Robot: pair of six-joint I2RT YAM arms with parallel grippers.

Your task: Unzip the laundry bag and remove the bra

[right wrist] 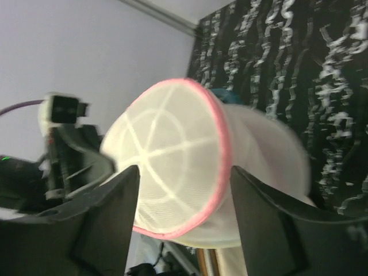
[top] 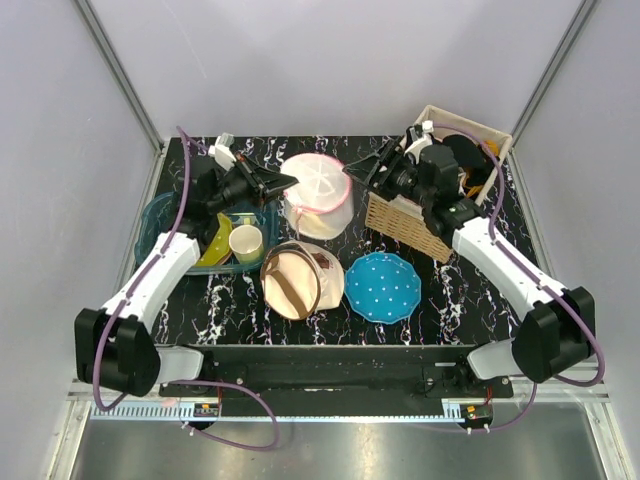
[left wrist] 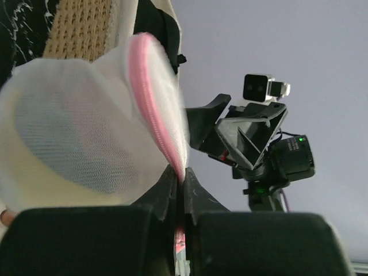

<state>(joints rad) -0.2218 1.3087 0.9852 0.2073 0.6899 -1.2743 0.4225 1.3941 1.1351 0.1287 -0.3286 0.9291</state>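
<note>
Count per kind: seven loose items, two arms, one table.
One laundry bag [top: 318, 192], white mesh with a pink rim, is counted at far centre. One beige canvas bag [top: 300, 282] with brown straps is counted near centre, with one blue dotted plate [top: 383, 287] to its right. One wicker basket [top: 405, 222] is counted far right, its dark contents not countable. One teal tray [top: 155, 215] is counted on the left, holding one yellow plate [top: 215, 240] and one pale cup [top: 246, 243]. Two arms are counted, the left arm [top: 150, 280] and the right arm [top: 500, 262]. One black marbled table [top: 450, 300] is counted.
</note>
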